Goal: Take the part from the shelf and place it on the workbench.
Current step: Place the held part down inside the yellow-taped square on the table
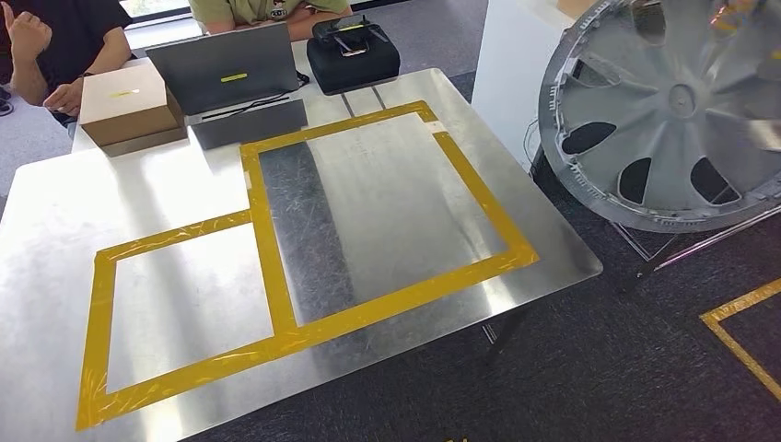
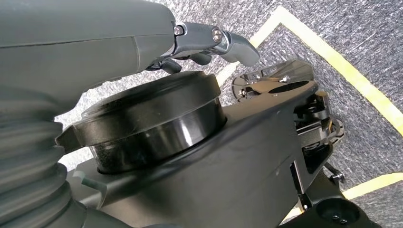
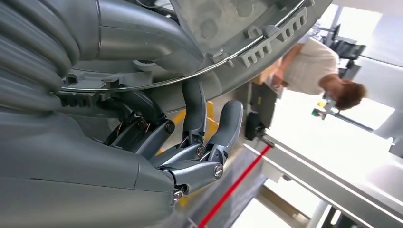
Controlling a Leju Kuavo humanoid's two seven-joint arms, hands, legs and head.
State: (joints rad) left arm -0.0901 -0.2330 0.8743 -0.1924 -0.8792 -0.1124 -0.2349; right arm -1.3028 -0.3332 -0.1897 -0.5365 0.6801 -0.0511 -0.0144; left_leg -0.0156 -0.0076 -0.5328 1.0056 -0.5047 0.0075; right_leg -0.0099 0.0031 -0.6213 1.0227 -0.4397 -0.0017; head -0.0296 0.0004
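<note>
One hand, the right hand (image 3: 190, 156), grips the rim of the grey wheel-cover part (image 1: 677, 101), held up beside the workbench (image 1: 55, 212) during the carry step; next, judged, comes lowering it inside the yellow-taped rectangle (image 1: 488, 198), while the left hand (image 2: 209, 45) hangs empty, fingers loosely curled.

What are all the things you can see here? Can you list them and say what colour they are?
Round grey plastic wheel cover: one, grey, held beyond the table's right edge.
Shiny metal workbench: one, silver.
Yellow tape rectangles: two, yellow, on the workbench.
Cardboard box: one, brown, far left corner.
Laptop: one, grey, far edge.
Black case: one, black, beside the laptop.
People: two, seated behind the workbench.
Right hand: grey, grips the wheel cover's rim.
Left hand: grey, hanging over the carpet.
</note>
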